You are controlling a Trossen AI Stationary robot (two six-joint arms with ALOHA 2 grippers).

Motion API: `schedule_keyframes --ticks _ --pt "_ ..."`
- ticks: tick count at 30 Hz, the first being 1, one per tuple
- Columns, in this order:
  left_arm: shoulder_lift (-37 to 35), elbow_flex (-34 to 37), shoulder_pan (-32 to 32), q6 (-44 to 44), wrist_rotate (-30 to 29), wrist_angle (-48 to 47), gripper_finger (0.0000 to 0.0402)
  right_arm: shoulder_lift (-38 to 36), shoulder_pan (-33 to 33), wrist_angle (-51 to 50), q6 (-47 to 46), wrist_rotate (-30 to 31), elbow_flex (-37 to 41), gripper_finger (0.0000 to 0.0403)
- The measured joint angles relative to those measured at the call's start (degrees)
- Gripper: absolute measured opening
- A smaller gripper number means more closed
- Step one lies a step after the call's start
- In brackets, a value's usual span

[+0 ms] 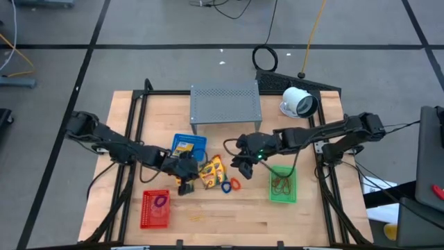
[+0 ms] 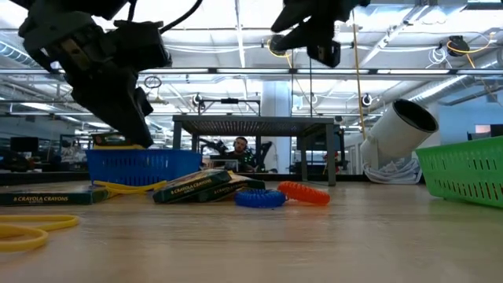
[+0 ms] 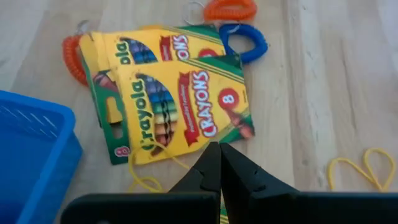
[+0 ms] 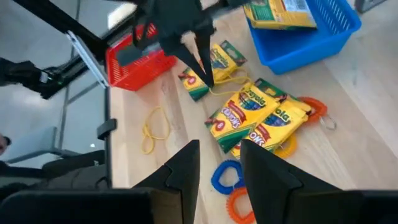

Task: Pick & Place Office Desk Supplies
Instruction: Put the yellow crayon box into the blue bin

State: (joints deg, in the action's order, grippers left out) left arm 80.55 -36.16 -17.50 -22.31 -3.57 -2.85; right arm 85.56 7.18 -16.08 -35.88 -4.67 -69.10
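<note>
Two yellow crayon packs [image 3: 180,99] lie overlapped mid-table, on top of an orange coil [image 3: 73,56] and a yellow band [image 3: 146,180]. To the right of them lie a blue coil [image 3: 245,42] and a second orange coil [image 3: 230,9]. My left gripper [image 3: 219,163] is shut and points steeply down at the packs' near edge, above another crayon pack [image 4: 194,86]. My right gripper [image 4: 221,165] hangs open and raised over the table's middle, with nothing between its fingers. The blue basket [image 1: 198,141] holds a crayon pack [image 1: 183,146].
A red basket [image 1: 154,208] with a purple band [image 1: 161,201] stands near left and a green basket [image 1: 282,187] near right. A loose yellow band [image 1: 198,217] lies by the near edge. A grey perforated stand [image 1: 225,104] and a white camera device [image 1: 300,103] stand at the back.
</note>
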Motion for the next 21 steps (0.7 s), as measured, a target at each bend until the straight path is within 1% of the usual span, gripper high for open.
schedule_keyframes --ticks 3,6,9,13,17,21 --pt "-0.5 0.0 -0.7 2.1 0.1 0.2 0.0001 2.3 0.0 -1.5 0.8 -0.2 -1.1 0.0105" --pt "-0.4 0.1 -0.9 4.5 0.0 -0.3 0.0001 5.4 0.0 -0.3 1.2 -2.7 -4.0 0.0105" --pt "-0.4 0.1 -1.0 5.6 -1.6 -0.1 0.0001 8.5 0.0 -2.1 1.4 -3.8 -5.8 0.0105" --pt "-0.4 1.0 -1.0 6.0 -1.9 -0.6 0.0001 10.9 0.0 -1.8 1.5 -4.4 -7.5 0.0105" --pt "-0.4 5.5 -1.3 4.2 -1.3 5.5 0.0001 11.1 0.0 -2.0 1.8 -4.2 -7.5 0.0105" --pt "-0.4 9.7 -1.2 1.9 -1.5 13.3 0.0001 10.9 -0.1 -1.7 1.7 -1.3 -7.5 0.0105"
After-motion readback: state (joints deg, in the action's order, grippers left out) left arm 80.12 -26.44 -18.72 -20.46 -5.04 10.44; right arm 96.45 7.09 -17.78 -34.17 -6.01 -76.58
